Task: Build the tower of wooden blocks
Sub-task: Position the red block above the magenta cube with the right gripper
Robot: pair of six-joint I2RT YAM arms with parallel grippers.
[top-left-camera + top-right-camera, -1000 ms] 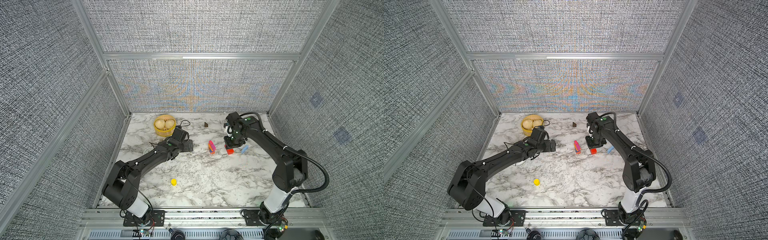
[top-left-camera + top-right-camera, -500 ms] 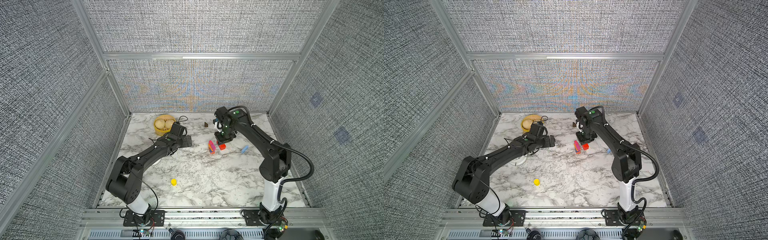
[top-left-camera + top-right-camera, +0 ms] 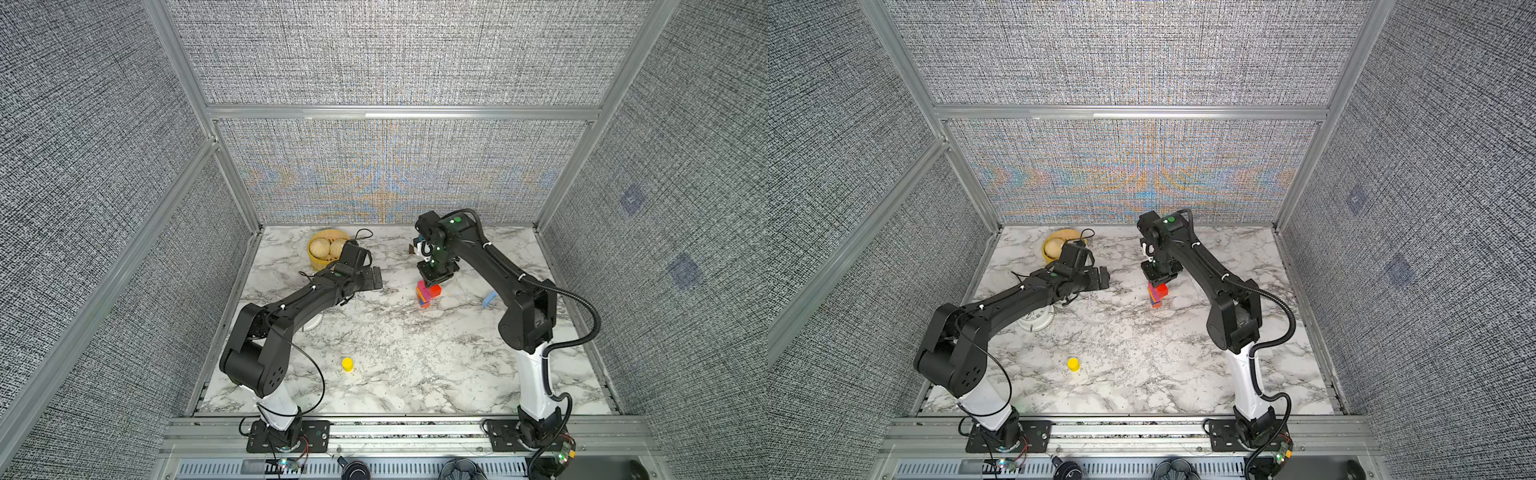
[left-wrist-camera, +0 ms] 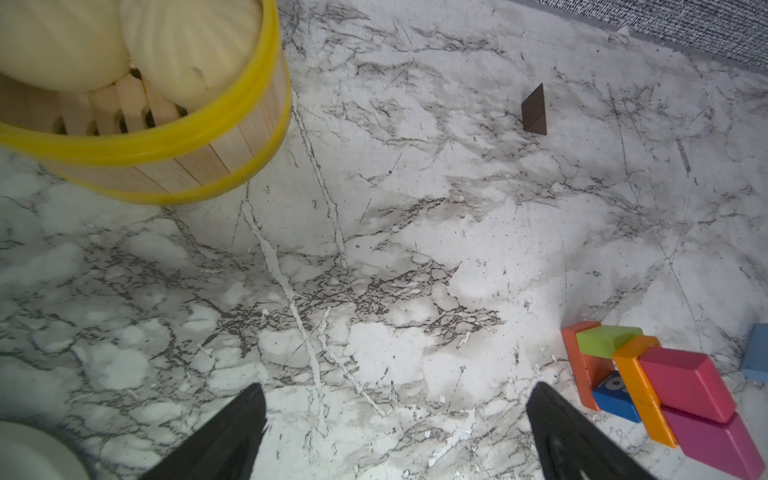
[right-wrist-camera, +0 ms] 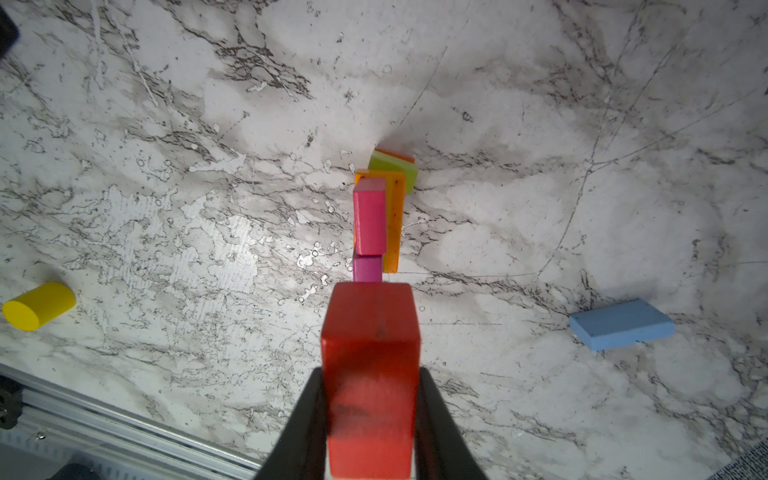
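The red block (image 5: pixel 372 365) is gripped by the right gripper (image 3: pixel 434 281) at the top of the tower (image 3: pixel 423 297); the left gripper (image 4: pixel 397 392) is spread wide, empty.
Nearest, a yellow cylinder (image 3: pixel 347 364) is seen lying alone on the marble table (image 3: pixel 415 386). Further in, a white clock (image 3: pixel 1036 321) is mostly covered by the left arm. Mid-table, the tower's lower blocks are crowded together in both top views, and whether the red block is touching the pink top piece (image 5: pixel 369 216) cannot be told. A blue bar (image 5: pixel 621 324) is laid flat, apart from the tower. At the back, a dark brown block (image 4: pixel 534 110) is nearly masked by the right arm from above, and the bun basket (image 4: pixel 174 141) is cut off in the left wrist view.
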